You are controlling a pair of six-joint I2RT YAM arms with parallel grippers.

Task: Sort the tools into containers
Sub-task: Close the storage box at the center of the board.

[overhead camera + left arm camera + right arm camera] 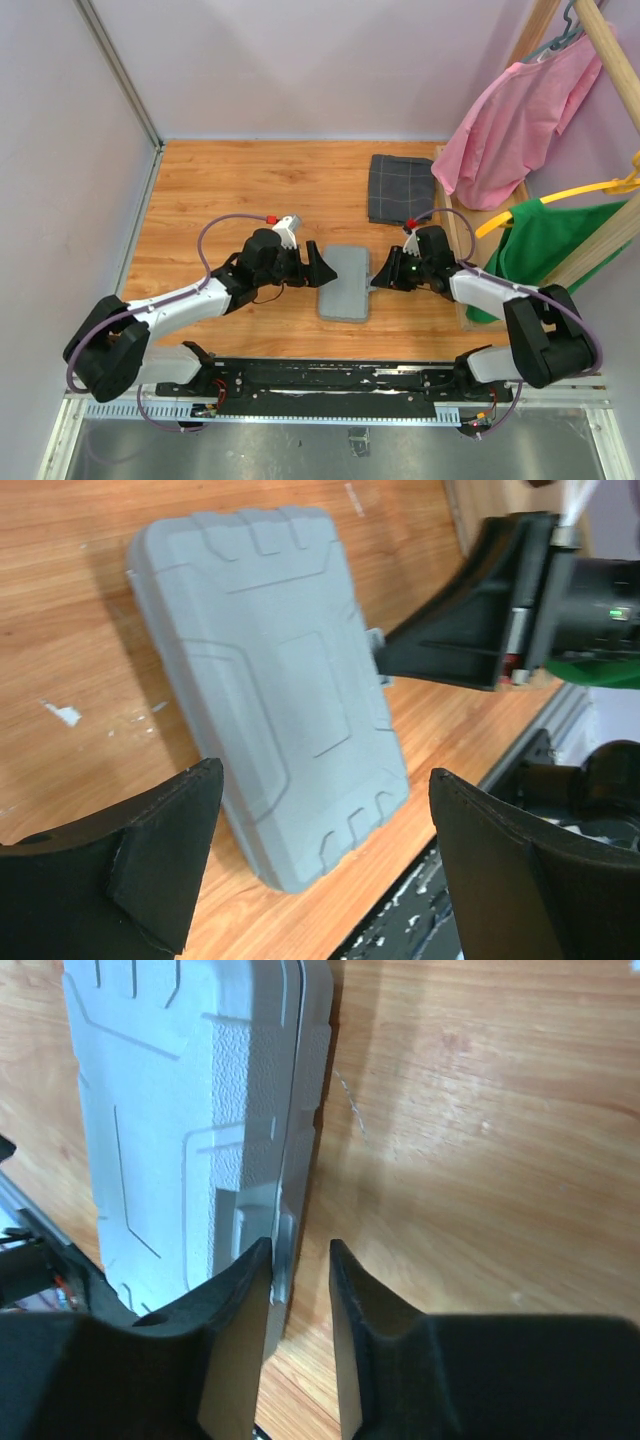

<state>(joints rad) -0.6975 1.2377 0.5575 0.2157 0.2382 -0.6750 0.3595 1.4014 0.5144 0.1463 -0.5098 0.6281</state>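
The flat grey plastic rectangular tool case [345, 282] with rounded corners lies shut, lid face up, on the wooden worktop [230, 190]. It sits near the front edge, about midway between the two arms, with its long sides running away from them. The lid carries moulded ridges and a shallow raised panel in the middle [270, 680]. A small tab [375, 640] sticks out from the long edge that faces the right arm.

The right gripper [378, 272] is low at that edge, and its tip reaches the tab. In the right wrist view its jaws stand only a little apart [300, 1250]. The rim of the case [170, 1110] lies right against the inner face of one finger, and bare wood shows through the rest of the narrow gap. I cannot tell whether the tab is actually pinched.

The left gripper [315, 268] hovers just beside the opposite long edge. Its jaws are spread wide and hold nothing [325, 790], and the near corner of the case shows between the two black fingers. A few white scuffs [65, 713] mark the wood beside the case.

Further back on the worktop, well apart from the case, lies a dark grey checked folded cloth [400, 187]. At the right edge stands a wooden rack [455, 250]. A pink garment [510, 110] and a green garment [545, 245] hang from it, the green one on a yellow hanger [560, 195].
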